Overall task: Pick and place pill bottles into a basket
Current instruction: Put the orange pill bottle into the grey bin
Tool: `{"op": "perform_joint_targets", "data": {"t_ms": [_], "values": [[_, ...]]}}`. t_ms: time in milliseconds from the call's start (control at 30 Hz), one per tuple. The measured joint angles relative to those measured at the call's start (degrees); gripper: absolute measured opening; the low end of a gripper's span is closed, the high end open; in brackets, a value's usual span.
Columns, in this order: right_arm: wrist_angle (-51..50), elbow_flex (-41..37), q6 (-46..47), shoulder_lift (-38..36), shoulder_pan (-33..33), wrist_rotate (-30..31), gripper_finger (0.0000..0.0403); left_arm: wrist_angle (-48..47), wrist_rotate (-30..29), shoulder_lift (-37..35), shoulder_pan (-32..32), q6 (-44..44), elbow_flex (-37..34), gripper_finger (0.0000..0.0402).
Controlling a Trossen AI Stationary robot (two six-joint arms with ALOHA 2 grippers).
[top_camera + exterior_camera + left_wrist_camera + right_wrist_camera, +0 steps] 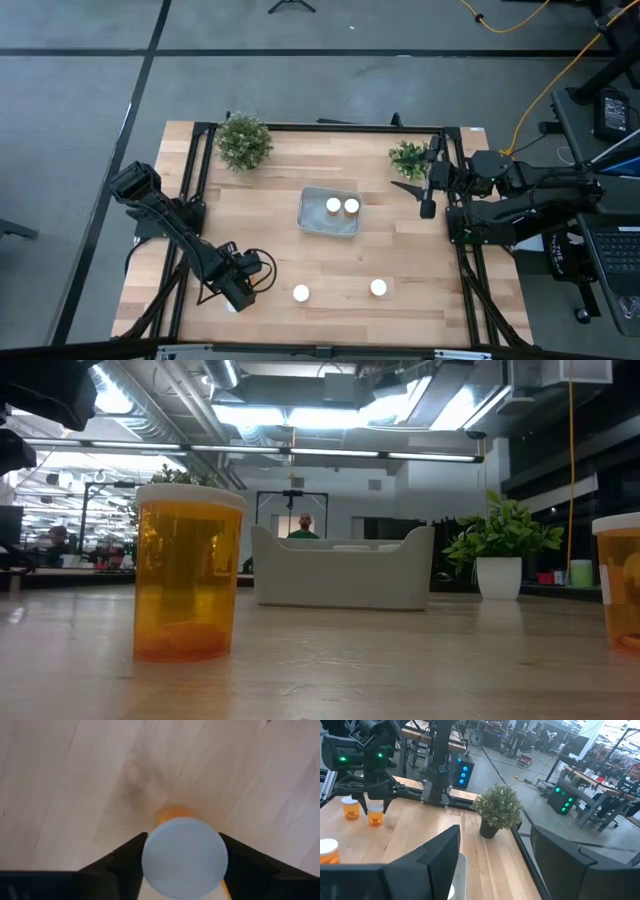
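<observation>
Now mid-pick: left gripper [182, 865] closing around a pill bottle [184, 856] at the near-left tabletop [330, 265], lift and carry to the basket [328, 227] (two inside) seemingly next; right gripper [495, 860] spread, idle beside the small plant [408, 158].

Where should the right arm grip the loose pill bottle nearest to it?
By the amber body just under the white cap, coming straight down: the pill bottle stands upright, cap up, with bare table around it. The right gripper, open, waits by the small plant; the left gripper is over another bottle.
</observation>
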Motion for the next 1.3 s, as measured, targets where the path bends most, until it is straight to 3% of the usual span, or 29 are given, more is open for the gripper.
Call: {"op": "perform_joint_targets", "data": {"t_ms": [67,733,867,1100,1300], "values": [[0.0,0.0,0.0,0.0,0.0,0.0,0.0245,0.0,0.0,0.0,0.04,0.0,0.0,0.0198],[-0.02,0.0,0.0,0.0,-0.01,-0.01,0.0245,0.35,-1.86,-0.33,2.14,1.88,0.76,0.0198],[-0.07,0.0,0.0,0.0,-0.01,-0.01,0.0245,0.38,-4.47,-2.37,3.5,2.99,0.76,0.0198],[-0.78,0.0,0.23,0.0,0.0,-0.01,0.0245,0.28,-7.93,-9.3,8.21,8.23,0.76,0.0198],[-0.76,0.0,0.35,0.02,-0.01,-0.02,0.0245,-1.23,-9.24,-14.03,14.03,18.52,2.95,0.0198]]}}
